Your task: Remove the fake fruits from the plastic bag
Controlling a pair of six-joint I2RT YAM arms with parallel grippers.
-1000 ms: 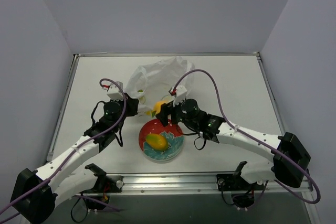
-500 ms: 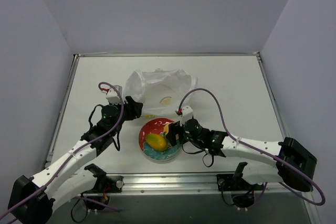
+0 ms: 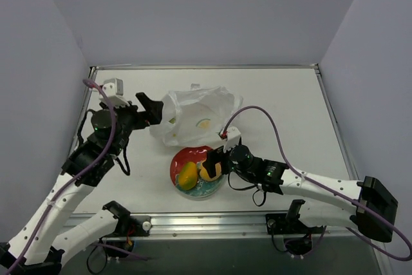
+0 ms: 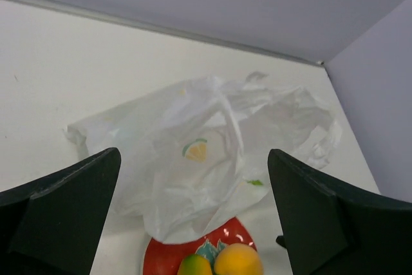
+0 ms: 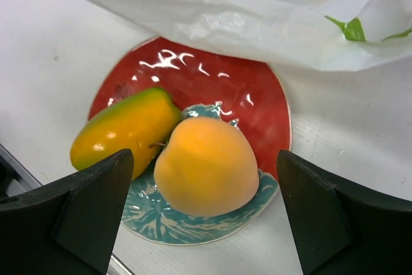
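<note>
Orange fruit and mango are sitting on the plate, left claw and right claw both gaping.

On the left wrist view the bottom edge cuts off the plate, the mango and the round orange fruit. The plastic bag covers the plate's far rim. Its yellow slice shape and green bit are print, not fruit inside.
</note>
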